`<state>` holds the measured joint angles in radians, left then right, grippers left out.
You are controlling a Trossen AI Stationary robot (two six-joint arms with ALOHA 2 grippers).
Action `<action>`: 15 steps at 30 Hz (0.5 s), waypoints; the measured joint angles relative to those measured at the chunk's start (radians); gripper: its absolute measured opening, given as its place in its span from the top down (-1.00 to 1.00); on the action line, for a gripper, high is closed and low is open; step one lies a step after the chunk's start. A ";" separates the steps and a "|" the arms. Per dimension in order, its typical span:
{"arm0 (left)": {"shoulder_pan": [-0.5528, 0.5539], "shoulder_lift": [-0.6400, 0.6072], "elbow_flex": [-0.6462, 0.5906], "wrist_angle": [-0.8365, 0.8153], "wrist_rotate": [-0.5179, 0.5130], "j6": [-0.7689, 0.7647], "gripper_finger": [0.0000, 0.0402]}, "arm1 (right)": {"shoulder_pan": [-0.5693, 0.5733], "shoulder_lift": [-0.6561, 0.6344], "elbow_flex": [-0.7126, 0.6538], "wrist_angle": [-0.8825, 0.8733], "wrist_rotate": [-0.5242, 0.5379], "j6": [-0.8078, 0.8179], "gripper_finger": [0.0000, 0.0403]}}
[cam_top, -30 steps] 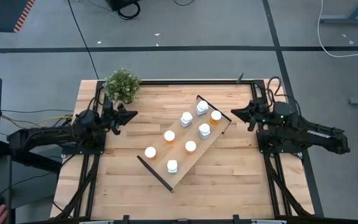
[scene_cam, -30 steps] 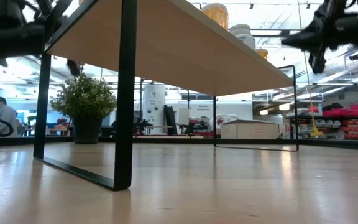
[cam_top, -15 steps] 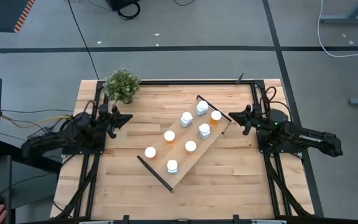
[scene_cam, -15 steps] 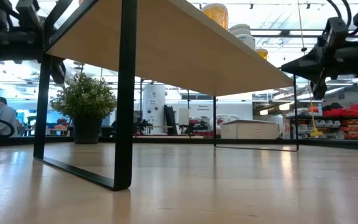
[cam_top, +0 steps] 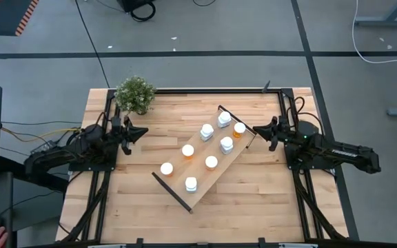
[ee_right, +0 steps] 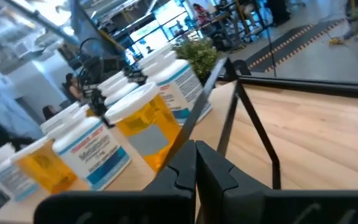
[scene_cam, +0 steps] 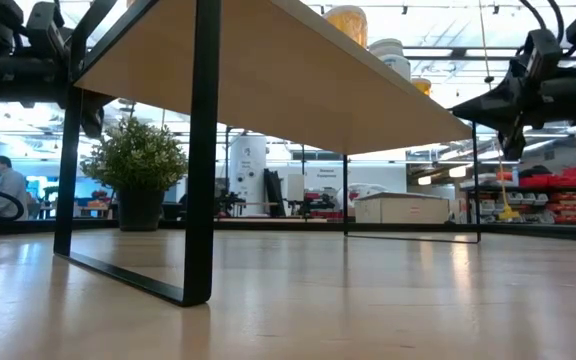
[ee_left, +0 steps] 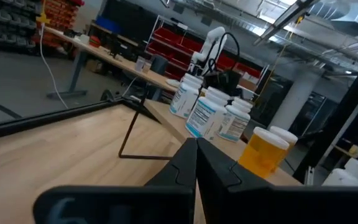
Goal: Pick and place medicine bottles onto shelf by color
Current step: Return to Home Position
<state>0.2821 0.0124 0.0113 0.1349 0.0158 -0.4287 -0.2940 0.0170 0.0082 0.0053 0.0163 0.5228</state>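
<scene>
Eight small cylindrical medicine bottles (cam_top: 207,131) with round white caps stand upright on the long light-wood shelf (cam_top: 200,167). The shelf has thin black metal rails at its short ends and sits slantwise across the middle of the pale wooden table (cam_top: 267,193). The bottles stand in two loose rows along the board, none touching its neighbour.

At the end nearest the right arm, an orange translucent bottle (cam_top: 240,129) stands beside a white-bodied bottle (cam_top: 225,118). From above, three more caps further down the board show an orange tint around them, and the others have white bodies. From table height the shelf is seen from underneath, with two orange bodies and a white bottle between them showing over its edge.

The right gripper (cam_top: 256,128) hangs over the right part of the table, raised off the wood, its tip near the shelf's rail by that orange translucent bottle. Its own camera shows the two dark fingers (ee_right: 213,174) pressed together with nothing between them.

The left gripper (cam_top: 140,131) hovers over the left part of the table, well apart from the shelf and near the small green potted plant (cam_top: 135,94) at the table's corner. Its fingers (ee_left: 179,168) are likewise pressed together and empty.

A person (scene_cam: 6,183) sits in the room beyond the table.
</scene>
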 joint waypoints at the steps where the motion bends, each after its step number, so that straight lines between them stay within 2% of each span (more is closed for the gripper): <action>1: 0.000 0.000 0.000 0.000 0.000 0.004 0.92 | 0.000 0.000 0.000 0.000 -0.008 -0.019 0.96; 8: 0.000 0.000 0.000 -0.028 0.000 0.007 0.83 | 0.000 0.027 0.000 -0.002 -0.014 -0.222 0.96; 15: 0.000 0.000 0.000 -0.056 0.000 0.003 0.85 | 0.000 0.042 0.000 -0.002 -0.014 -0.216 0.96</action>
<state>0.2821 0.0128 0.0113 0.0786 0.0158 -0.4255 -0.2940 0.0590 0.0082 0.0036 0.0018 0.3063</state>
